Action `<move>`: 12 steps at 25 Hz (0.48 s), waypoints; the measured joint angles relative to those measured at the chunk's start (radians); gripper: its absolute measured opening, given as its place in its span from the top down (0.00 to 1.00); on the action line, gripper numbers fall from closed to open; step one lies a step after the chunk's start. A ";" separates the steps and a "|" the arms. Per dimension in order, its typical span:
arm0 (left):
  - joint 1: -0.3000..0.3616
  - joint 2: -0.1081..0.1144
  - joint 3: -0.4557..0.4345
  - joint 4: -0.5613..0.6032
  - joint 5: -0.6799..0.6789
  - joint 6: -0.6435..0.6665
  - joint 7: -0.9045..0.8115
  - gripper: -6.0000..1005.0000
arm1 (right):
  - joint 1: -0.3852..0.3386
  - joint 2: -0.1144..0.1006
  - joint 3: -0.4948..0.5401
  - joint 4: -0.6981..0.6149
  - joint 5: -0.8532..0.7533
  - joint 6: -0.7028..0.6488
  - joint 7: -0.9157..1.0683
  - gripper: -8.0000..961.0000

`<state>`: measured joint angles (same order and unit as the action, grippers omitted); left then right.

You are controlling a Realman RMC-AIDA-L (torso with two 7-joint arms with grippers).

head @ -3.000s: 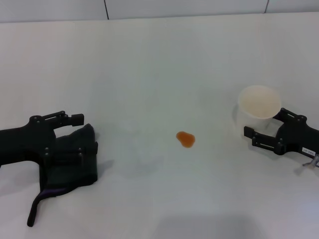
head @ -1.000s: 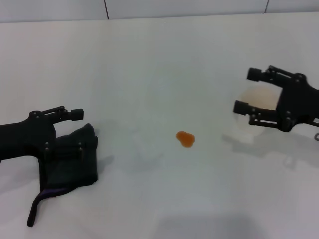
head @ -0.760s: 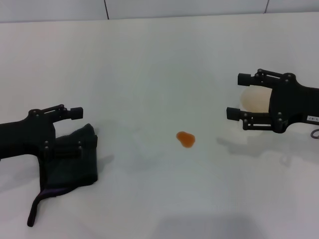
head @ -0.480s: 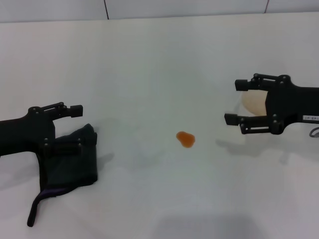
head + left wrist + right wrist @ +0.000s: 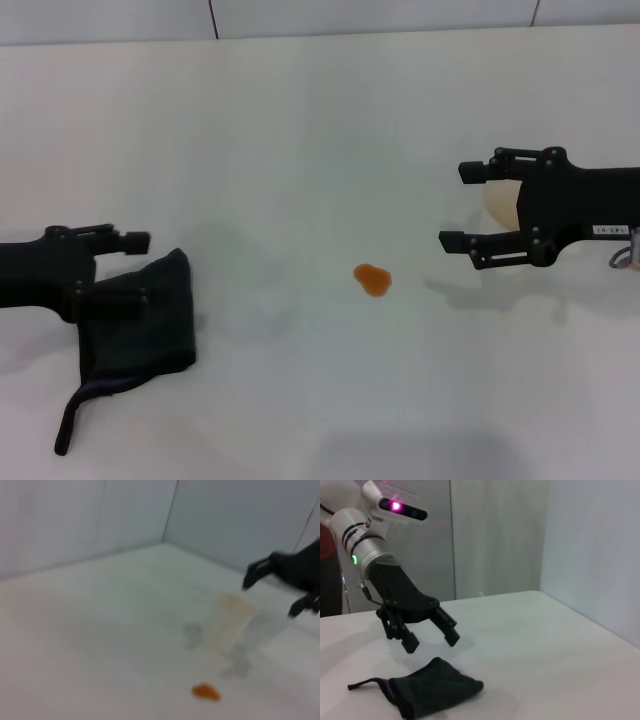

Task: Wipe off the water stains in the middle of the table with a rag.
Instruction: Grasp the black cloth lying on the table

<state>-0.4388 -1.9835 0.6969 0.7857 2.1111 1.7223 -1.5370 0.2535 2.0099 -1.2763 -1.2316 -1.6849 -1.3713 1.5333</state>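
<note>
Both grippers hanging open and empty: left gripper [image 5: 125, 268] hovering above the rag [image 5: 140, 335] near the table's [image 5: 300, 130] left edge, presumably for pickup, right gripper [image 5: 465, 205] right of the mid-table water stains [image 5: 372, 280].

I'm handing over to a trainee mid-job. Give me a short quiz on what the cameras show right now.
1. True or false: the left hand holds the rag.
2. What lies between the two hands on the table? A) orange stain B) sponge C) spoon
3. Which hand is nearer the cup?

Key:
1. False: it hangs open above the rag, as the right wrist view shows.
2. A, the orange stain.
3. The right hand, open beside the cup.
</note>
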 joint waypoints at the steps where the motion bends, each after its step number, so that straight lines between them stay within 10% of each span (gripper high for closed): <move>1: -0.004 0.003 0.000 0.014 0.017 -0.001 -0.022 0.12 | 0.001 0.000 -0.001 -0.001 0.001 0.003 0.002 0.14; 12: -0.099 0.035 0.001 0.048 0.230 0.037 -0.181 0.12 | 0.007 0.003 -0.030 -0.014 0.048 0.027 0.011 0.14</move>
<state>-0.5374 -1.9481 0.6979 0.8333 2.3406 1.7592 -1.7177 0.2608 2.0126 -1.3065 -1.2456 -1.6364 -1.3440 1.5446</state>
